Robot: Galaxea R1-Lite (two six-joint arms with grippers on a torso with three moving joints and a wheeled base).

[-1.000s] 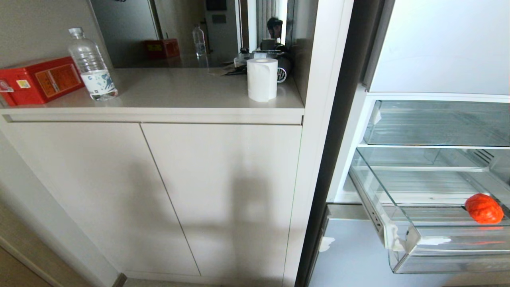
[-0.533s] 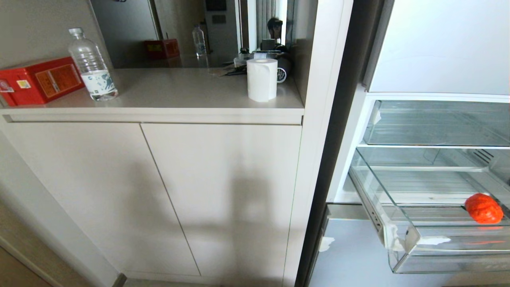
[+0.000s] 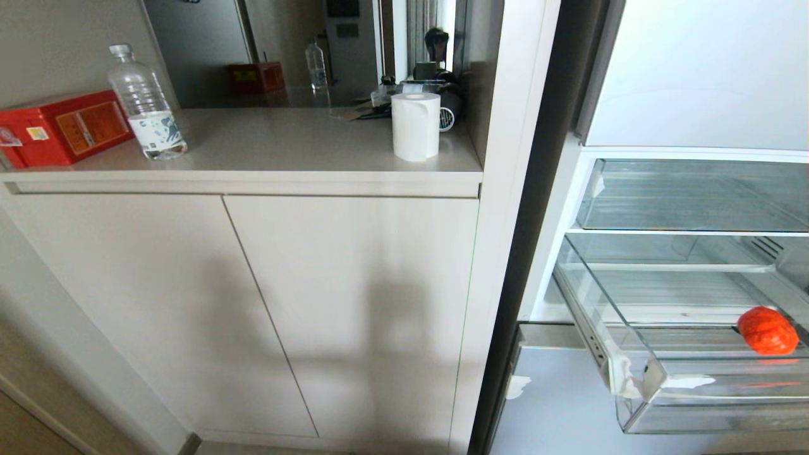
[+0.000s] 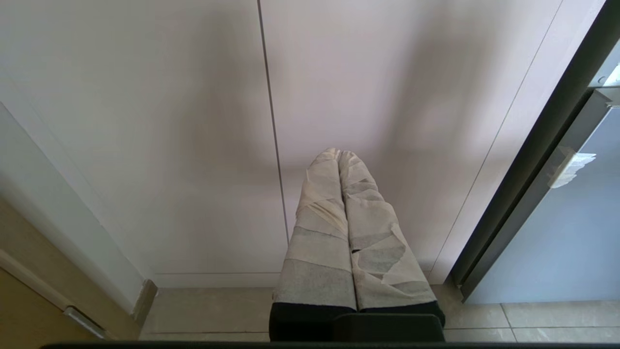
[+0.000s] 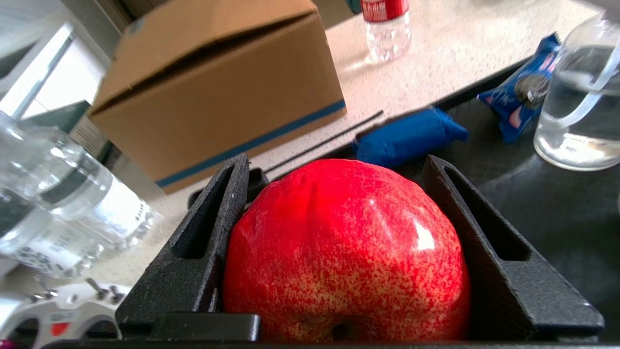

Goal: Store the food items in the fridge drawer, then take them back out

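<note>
A: Where are the food items?

B: One red-orange food item (image 3: pixel 767 330) lies in the fridge drawer (image 3: pixel 708 417), far out at its 3 o'clock end; the drawer stands pulled open at about 4 o'clock in the head view. The other, a red speckled fruit (image 5: pixel 346 252), sits in the right tool (image 5: pixel 336 162), whose black jaws stand wide with one against each flank of it.

A: Which way is the drawer from that tool?

B: I cannot tell: the tool is outside the head view. It hangs over a dark surface (image 5: pixel 542 203), so I judge the coming move to be setting the fruit down there.

A: Anything in the way?

B: Near the fruit are blue packets (image 5: pixel 409 135), a glass jug (image 5: pixel 576 97), a cardboard box (image 5: pixel 218 82) and a water bottle (image 5: pixel 58 194). The drawer's 9 o'clock half has room, under the upper clear bin (image 3: pixel 695 196).

A: The left tool?

B: The left tool (image 4: pixel 339 155) is parked, its taped jaws pressed together and empty, facing the cabinet doors (image 4: pixel 145 121).
</note>
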